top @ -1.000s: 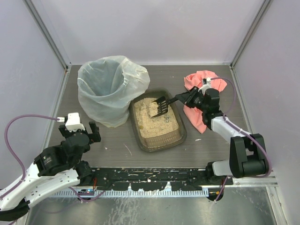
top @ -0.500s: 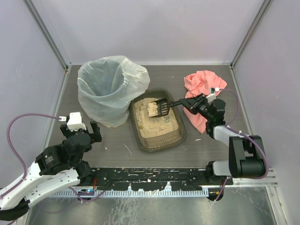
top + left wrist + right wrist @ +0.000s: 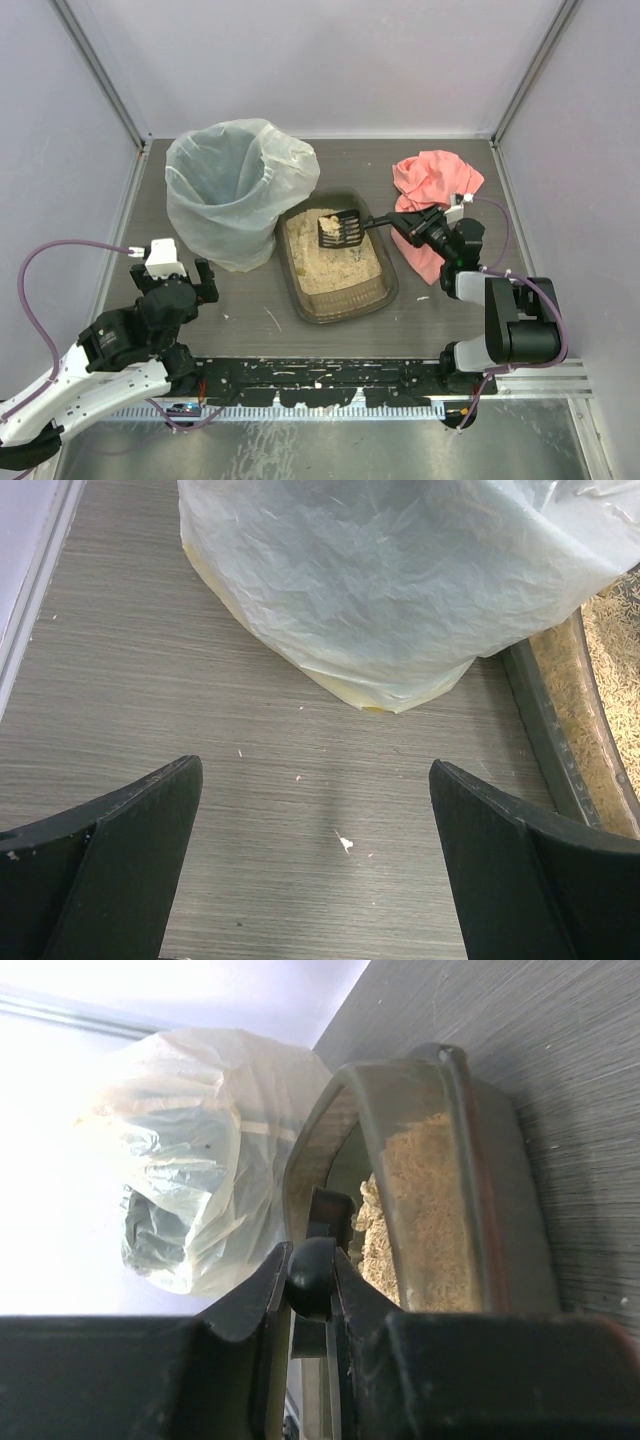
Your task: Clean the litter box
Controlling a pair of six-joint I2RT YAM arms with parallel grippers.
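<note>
Nearest, the left gripper (image 3: pixel 170 280) hangs over the wood-grain table (image 3: pixel 250 305) with its jaws spread wide, gripping nothing. Beyond it, at the table's middle, sits the litter box (image 3: pixel 345 309): a shallow, dark grey-brown translucent tray with rounded corners, holding tan sandy litter (image 3: pixel 335 268). The right gripper (image 3: pixel 405 222) is clamped on the handle of a black slotted scoop (image 3: pixel 341 231), which carries pale clumps over the box's far end. Farther back, a bag-lined bin (image 3: pixel 235 190) stands just beside the box's far left corner, and a pink cloth (image 3: pixel 435 178) lies to the right.
</note>
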